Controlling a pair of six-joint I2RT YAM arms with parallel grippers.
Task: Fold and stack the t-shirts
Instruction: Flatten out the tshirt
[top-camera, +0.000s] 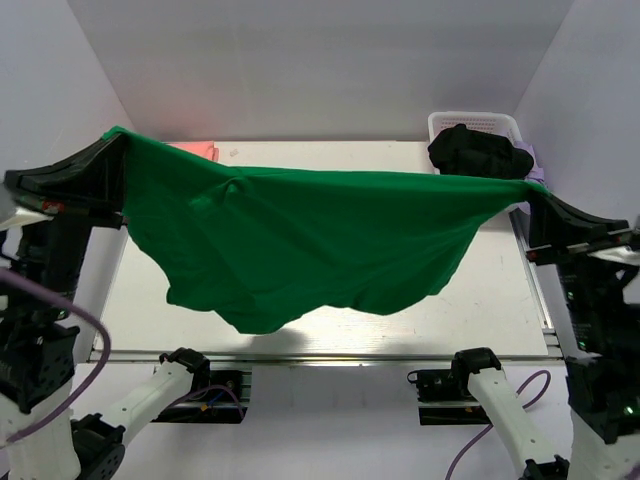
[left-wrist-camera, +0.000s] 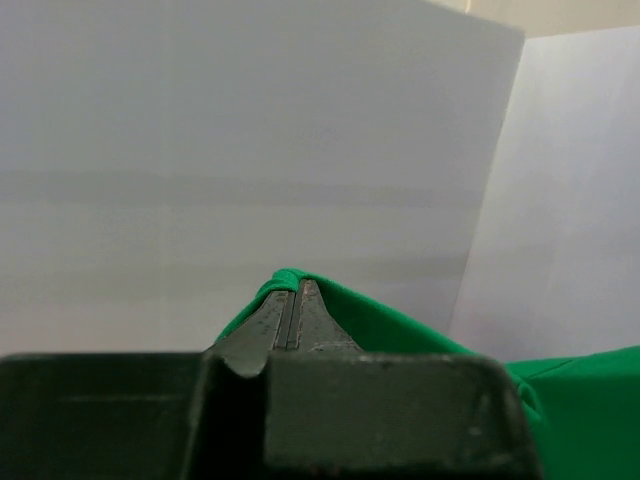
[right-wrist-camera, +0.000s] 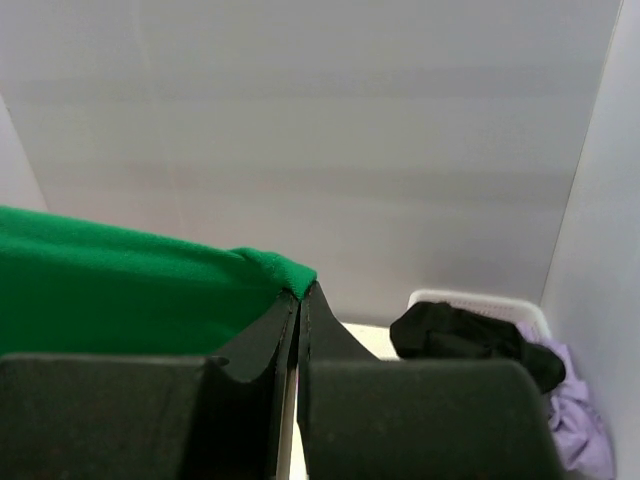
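A bright green t-shirt hangs spread in the air between both arms, sagging in the middle above the table. My left gripper is shut on its left corner, raised high at the left. In the left wrist view the green cloth wraps over the closed left gripper. My right gripper is shut on the right corner. In the right wrist view the green cloth bunches at the closed right gripper. A salmon-pink t-shirt lies at the table's back left, mostly hidden behind the green one.
A white basket stands at the back right holding a black garment and a lilac one; it also shows as a basket in the right wrist view. White walls enclose the table on three sides.
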